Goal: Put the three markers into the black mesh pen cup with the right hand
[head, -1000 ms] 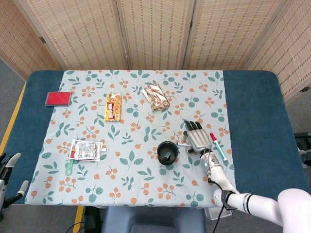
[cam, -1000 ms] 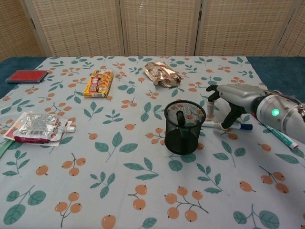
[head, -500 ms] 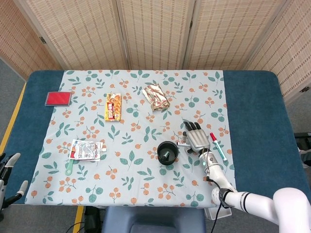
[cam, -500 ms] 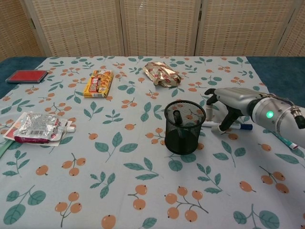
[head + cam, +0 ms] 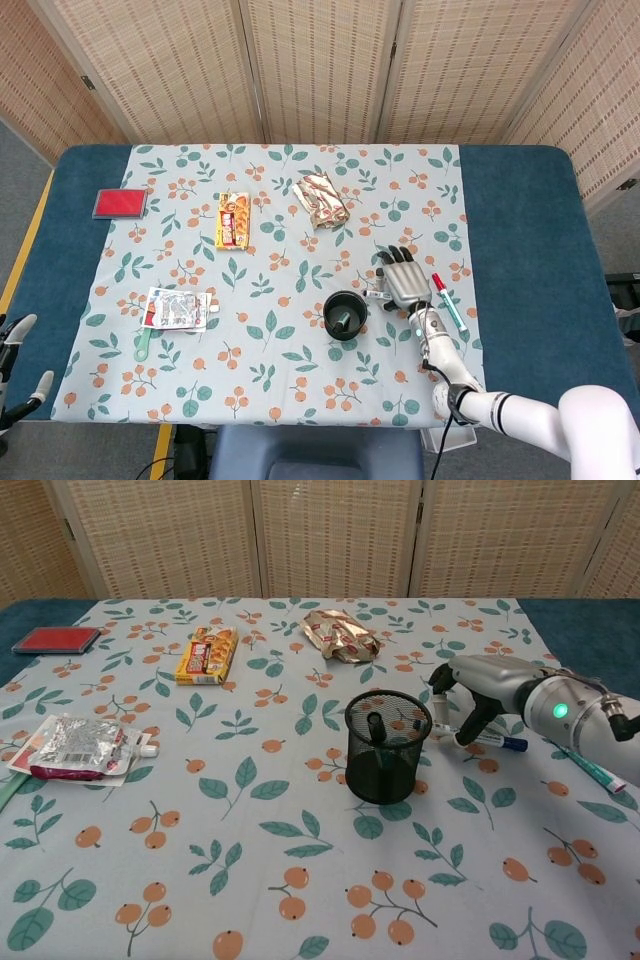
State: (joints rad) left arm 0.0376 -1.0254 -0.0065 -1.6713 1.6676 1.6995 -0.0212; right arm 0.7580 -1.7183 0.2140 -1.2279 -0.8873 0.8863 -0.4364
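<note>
Woven screens back a leaf-print tablecloth (image 5: 250,810), where the right hand (image 5: 478,690) arches with fingers apart over a blue-capped white marker (image 5: 490,741) lying just beside the black mesh pen cup (image 5: 388,745). Light, stiff and smooth, it likely suits a mid-barrel pinch. A red-capped teal marker (image 5: 449,304) lies farther right; the cup rim stands close.

We see our right hand (image 5: 478,685) with a silver-grey metal back and black fingers (image 5: 398,258), a green light glowing on its rounded grey wrist; a black cable runs along the forearm to a glossy white arm shell; our left hand (image 5: 14,355) shows pale grey fingers
</note>
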